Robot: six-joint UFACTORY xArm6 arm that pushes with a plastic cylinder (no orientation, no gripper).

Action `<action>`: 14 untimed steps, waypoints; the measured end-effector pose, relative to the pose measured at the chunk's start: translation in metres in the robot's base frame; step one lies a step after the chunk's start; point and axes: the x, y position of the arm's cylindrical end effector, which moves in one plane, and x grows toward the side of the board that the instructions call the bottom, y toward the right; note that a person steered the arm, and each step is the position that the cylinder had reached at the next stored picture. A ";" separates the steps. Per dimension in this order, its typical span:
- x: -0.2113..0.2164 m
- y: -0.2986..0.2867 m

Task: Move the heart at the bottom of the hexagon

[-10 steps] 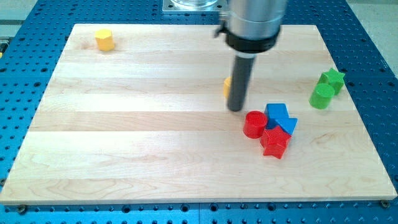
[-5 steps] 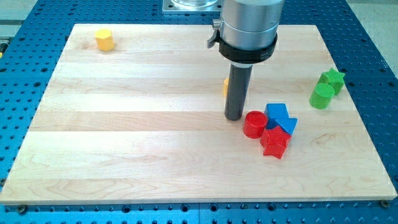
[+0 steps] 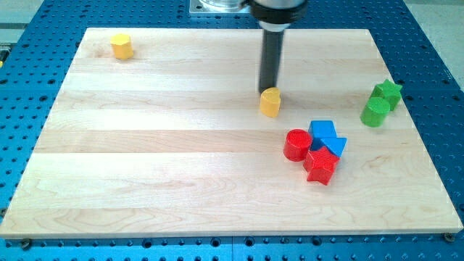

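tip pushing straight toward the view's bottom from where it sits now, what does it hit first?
My tip sits just above the yellow heart in the view, close to touching it, so the heart comes first. Below the heart the board looks free; the red and blue cluster lies off to the view's right.

A small yellow heart-shaped block (image 3: 270,102) sits upright near the middle of the wooden counter (image 3: 145,159). A small yellow hexagonal block (image 3: 122,46) rests far off, near the counter's top-left corner.

The hexagon (image 3: 122,46) sits near the board's (image 3: 145,181) top-left corner. The heart (image 3: 270,102) lies mid-board, my tip (image 3: 269,90) touching its top side. A four-block cluster (image 3: 315,150) lies lower right; two blocks (image 3: 381,103) near the right edge.
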 end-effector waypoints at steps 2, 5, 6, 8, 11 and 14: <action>0.010 0.079; 0.048 -0.017; 0.043 -0.040; 0.008 -0.177; -0.008 -0.275; 0.074 -0.315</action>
